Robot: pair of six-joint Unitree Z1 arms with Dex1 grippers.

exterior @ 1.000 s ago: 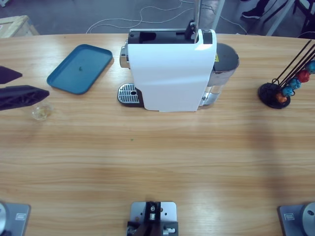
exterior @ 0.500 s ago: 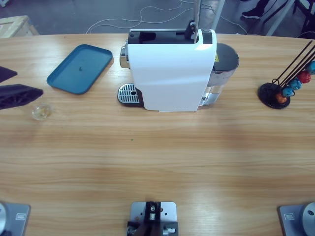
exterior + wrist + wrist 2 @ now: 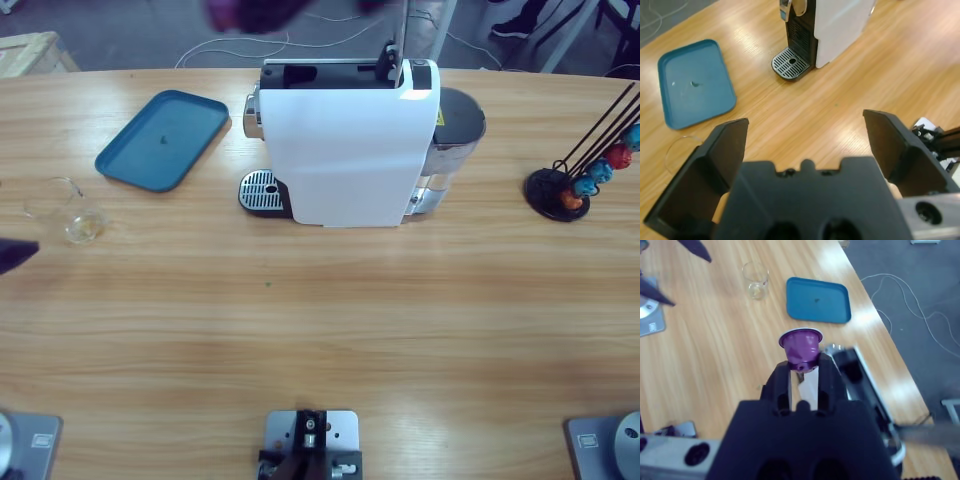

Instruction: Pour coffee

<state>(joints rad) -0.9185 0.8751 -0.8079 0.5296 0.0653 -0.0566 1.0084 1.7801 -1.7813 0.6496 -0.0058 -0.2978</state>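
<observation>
Coffee had not yet been made: the clear glass (image 3: 68, 212) at the left of the high view looked empty. The right gripper (image 3: 803, 372) was clamped on a purple capsule (image 3: 800, 347), rim up, hanging just above the white coffee machine (image 3: 345, 150), whose open top slot (image 3: 860, 372) lay down and to the right in its wrist view. The left gripper (image 3: 805, 145) stood wide open, holding nothing, nearer the glass and blue tray (image 3: 692, 82).

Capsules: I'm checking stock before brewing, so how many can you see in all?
5 at least. A purple capsule is held in the right gripper; about four, red, blue and orange, hang on the rack at the table's right end; others may be hidden.
</observation>
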